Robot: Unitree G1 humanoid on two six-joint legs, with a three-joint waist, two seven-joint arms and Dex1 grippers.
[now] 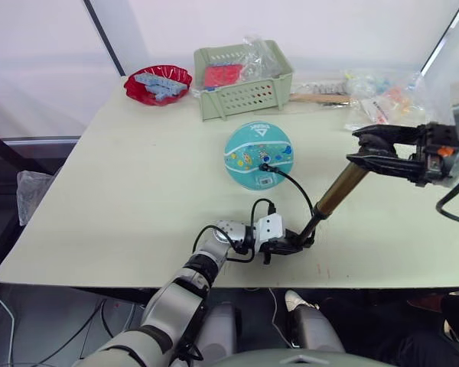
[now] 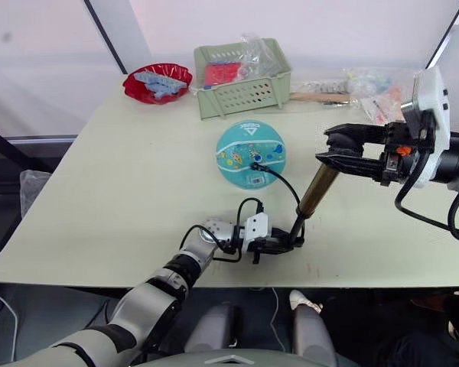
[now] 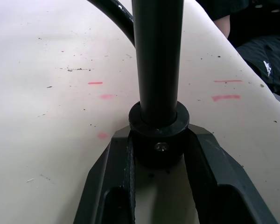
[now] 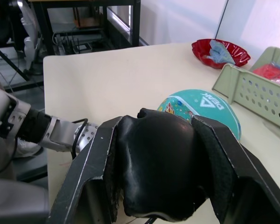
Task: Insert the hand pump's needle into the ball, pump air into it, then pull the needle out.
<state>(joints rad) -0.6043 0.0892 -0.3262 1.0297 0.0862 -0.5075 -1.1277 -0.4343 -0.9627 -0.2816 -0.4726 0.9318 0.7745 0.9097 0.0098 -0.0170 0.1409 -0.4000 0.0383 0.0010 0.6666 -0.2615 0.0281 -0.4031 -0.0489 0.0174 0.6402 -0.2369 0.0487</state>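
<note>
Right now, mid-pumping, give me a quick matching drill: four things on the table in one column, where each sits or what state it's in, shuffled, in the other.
Things
1. ball
2. T-handle
3. pump's base cap
4. red bowl

States
A. clamped in the left hand, down on the table
B. far corner of the table, left of the green basket
C. round, mid-table, with the hose's fitting plugged into it
D. gripped in the right hand, raised above the table

Pairs: 1-C, 2-D, 3-A, 4-B
</note>
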